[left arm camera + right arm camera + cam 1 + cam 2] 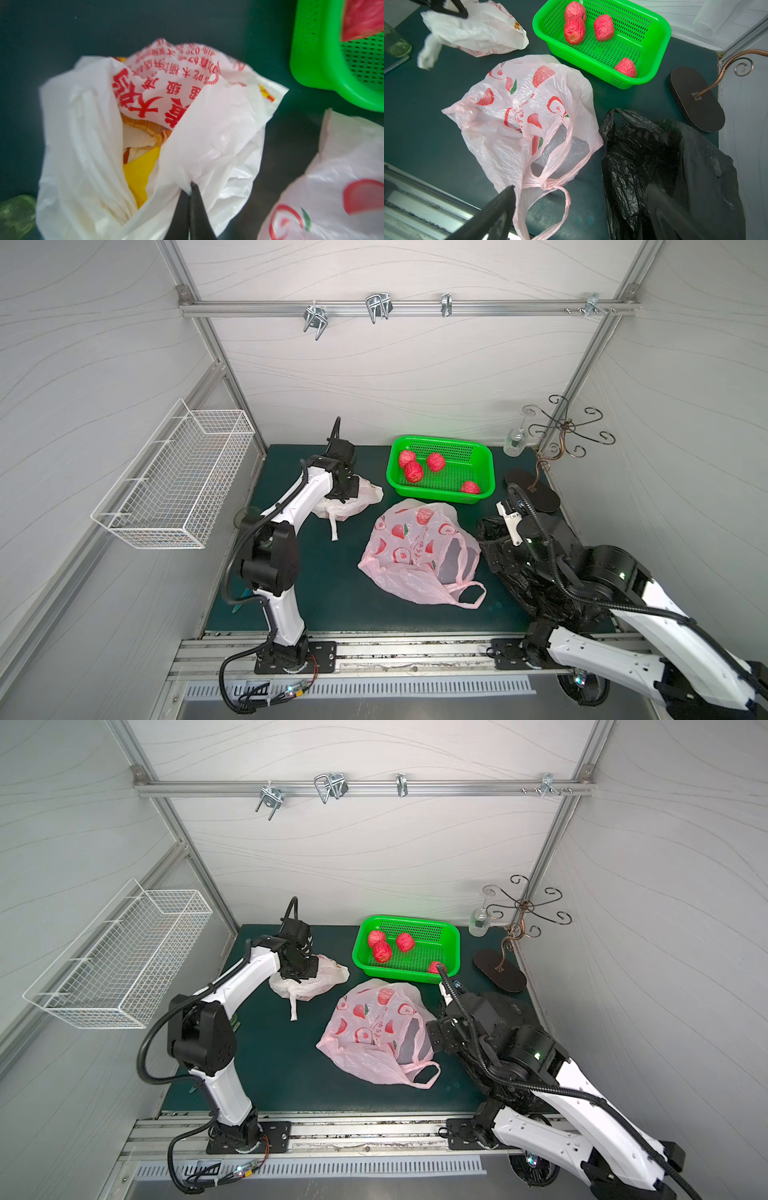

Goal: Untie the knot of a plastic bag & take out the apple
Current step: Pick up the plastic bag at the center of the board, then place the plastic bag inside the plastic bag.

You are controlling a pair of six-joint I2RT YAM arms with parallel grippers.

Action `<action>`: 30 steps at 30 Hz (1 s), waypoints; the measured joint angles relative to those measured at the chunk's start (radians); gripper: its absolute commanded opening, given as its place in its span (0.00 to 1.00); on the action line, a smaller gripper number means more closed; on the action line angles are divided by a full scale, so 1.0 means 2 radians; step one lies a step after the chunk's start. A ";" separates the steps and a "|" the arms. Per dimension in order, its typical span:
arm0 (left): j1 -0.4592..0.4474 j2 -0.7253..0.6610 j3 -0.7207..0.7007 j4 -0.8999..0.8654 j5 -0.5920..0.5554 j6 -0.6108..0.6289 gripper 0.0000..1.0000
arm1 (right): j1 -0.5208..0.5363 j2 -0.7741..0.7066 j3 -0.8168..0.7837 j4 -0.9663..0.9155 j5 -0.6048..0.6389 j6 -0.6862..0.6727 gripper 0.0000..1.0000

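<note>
The left gripper (190, 185) clamped tight on a fold of the white bag (218, 128) at ten o'clock on the mat (436, 87); the right gripper (581, 188), jaws spread wide, empty, hung at four o'clock between pink bag (512, 116) and black bag (654, 166); four apples (603, 27) lay in the green basket (577, 60) at one o'clock.
</note>
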 measured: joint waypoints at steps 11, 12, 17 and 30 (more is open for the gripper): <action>-0.097 -0.120 0.118 -0.088 -0.115 0.032 0.00 | 0.018 -0.005 0.000 -0.001 -0.014 -0.005 0.99; -0.106 -0.119 0.131 -0.098 -0.120 0.032 0.00 | 0.020 -0.008 0.000 -0.002 -0.013 -0.005 0.99; -0.166 -0.117 0.172 -0.129 -0.125 0.019 0.00 | 0.024 -0.025 0.000 -0.010 -0.009 -0.004 0.99; -0.328 -0.135 -0.080 -0.011 -0.075 -0.108 0.00 | 0.024 -0.042 -0.004 -0.031 0.010 -0.001 0.99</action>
